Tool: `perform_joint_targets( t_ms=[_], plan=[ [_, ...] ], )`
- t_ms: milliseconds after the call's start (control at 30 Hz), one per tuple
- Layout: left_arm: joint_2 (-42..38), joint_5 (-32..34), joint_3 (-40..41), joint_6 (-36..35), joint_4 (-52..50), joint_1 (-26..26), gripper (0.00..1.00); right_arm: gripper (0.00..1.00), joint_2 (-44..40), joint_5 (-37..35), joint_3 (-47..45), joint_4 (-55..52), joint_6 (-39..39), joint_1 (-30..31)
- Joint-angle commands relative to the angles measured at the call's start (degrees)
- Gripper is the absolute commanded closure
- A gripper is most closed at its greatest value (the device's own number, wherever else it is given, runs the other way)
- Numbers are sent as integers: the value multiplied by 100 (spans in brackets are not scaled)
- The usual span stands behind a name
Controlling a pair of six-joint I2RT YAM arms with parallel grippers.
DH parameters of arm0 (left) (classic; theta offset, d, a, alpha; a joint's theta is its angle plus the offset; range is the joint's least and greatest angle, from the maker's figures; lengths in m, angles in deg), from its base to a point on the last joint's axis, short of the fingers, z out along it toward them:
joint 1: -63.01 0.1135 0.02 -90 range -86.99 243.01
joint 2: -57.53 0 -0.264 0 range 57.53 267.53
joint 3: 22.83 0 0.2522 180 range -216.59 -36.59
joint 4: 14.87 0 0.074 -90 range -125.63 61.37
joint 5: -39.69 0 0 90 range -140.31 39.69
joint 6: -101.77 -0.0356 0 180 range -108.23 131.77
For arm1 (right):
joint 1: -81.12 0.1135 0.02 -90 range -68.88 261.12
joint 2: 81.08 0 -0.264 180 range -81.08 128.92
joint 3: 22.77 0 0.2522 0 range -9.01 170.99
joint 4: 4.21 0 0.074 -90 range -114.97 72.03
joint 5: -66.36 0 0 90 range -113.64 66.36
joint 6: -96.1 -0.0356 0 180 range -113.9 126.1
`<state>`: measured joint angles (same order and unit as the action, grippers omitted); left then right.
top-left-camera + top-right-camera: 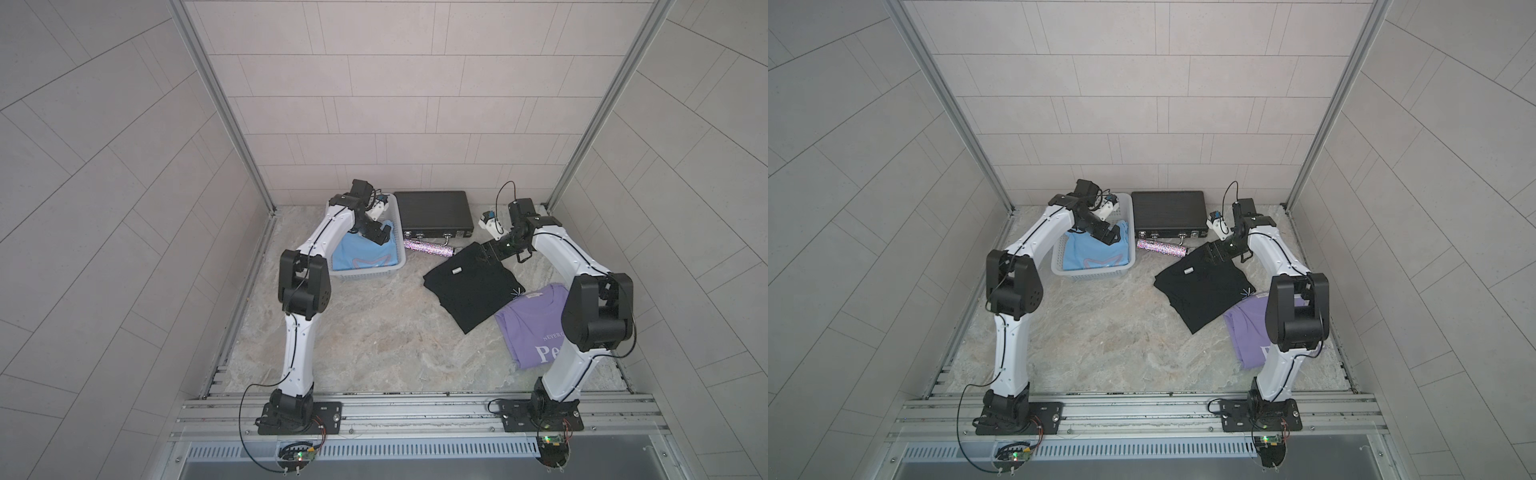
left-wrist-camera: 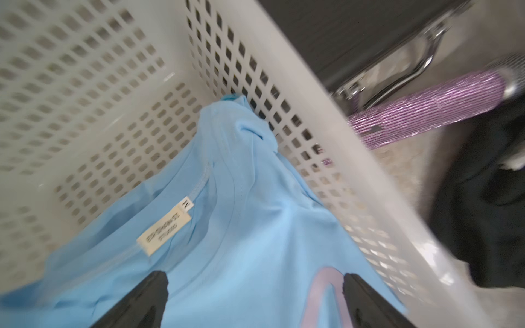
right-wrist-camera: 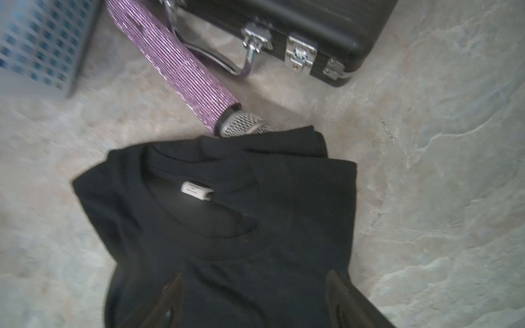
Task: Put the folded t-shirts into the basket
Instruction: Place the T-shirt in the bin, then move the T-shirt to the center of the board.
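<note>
1. Markings: the lavender t-shirt (image 1: 532, 328) shows white lettering "NEVER" and "Pe"; the right arm covers the rest. The light blue t-shirt (image 2: 250, 227) carries a cream neck label (image 2: 163, 233) with a size tab reading "M"; its other print is blurred. The black t-shirt (image 3: 255, 227) has a small white neck label (image 3: 197, 190), unreadable.
2. Light blue t-shirt: inside the white perforated basket (image 1: 365, 275), directly beneath the left gripper (image 2: 255, 281).
3. Black t-shirt: on the marbled tabletop (image 1: 374, 340), outside the basket, under the right gripper (image 3: 254, 275). Its collar end touches the head of a microphone with a purple rhinestone handle (image 3: 176, 65), which lies in front of a black briefcase (image 3: 284, 28).
4. Lavender t-shirt: on the tabletop beside the black one, their edges meeting.
5. Left gripper: jaws spread wide above the blue fabric, gripping nothing.
6. Right gripper: jaws spread wide over the black fabric, nothing clamped.
</note>
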<state>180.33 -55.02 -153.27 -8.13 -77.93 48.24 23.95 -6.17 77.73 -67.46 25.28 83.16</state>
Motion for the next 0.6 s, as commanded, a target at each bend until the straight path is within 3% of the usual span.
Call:
perform_joint_targets(
  t_ms=[0, 133, 233, 367, 567],
  plan=[
    [-953, -161, 572, 0, 182, -99, 0, 16, -68, -136, -203, -555, 559, 72],
    [-1803, -359, 1610, -140, 147, -154, 0, 20, -1046, -314, -1412, -540, 1459, 524],
    [-2378, -455, 2369, -180, 212, -152, 0, 28, -1528, -657, -2341, 22, 1617, 1078],
    [-2971, -500, 3117, -237, 338, -150, 0, 38, -1283, -1082, -2621, 528, 1358, 1624],
    [-3422, -353, 3604, -351, 357, -153, 0, 54, -670, -1265, -2641, 418, 1308, 2103]
  ],
)
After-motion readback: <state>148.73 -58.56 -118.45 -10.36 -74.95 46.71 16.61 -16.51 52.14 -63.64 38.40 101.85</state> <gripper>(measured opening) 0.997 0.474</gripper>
